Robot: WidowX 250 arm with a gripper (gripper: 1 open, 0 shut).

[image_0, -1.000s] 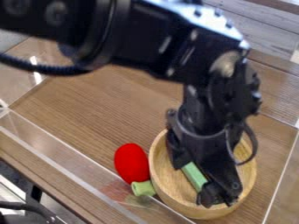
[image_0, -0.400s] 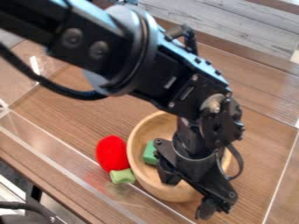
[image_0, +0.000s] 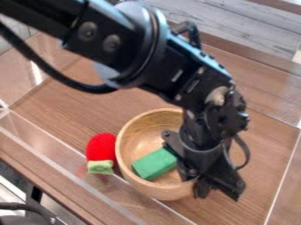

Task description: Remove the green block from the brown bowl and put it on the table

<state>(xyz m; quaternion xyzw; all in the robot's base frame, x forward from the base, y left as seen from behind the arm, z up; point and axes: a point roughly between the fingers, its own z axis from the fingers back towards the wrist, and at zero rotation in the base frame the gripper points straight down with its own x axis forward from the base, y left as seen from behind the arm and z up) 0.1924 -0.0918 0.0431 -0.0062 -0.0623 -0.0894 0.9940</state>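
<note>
A brown wood-grain table (image_0: 59,104) spreads across the frame, bordered by a low clear acrylic wall (image_0: 73,163) running diagonally through the lower left. A black robot arm (image_0: 147,54) reaches in from the upper left, arching over the tabletop toward the lower right. Its dark gripper (image_0: 188,169) hangs low over the right side of the light-brown wooden bowl (image_0: 143,128), just below and right of the frame's center, hiding much of that side of the round vessel. How far the gripper's fingers are spread cannot be told from this angle, nor whether they pinch anything; dark parts of the hand obscure the space between them. The mint-green rectangular block (image_0: 154,164) lies inside the bowl, left of the gripper, its right end right beside the dark fingers. Whether the two touch is unclear. A red strawberry-like toy (image_0: 102,148) sits on the table just beside the bowl's left rim, its light-green stem (image_0: 100,167) pointing toward the bottom of the frame.
</note>
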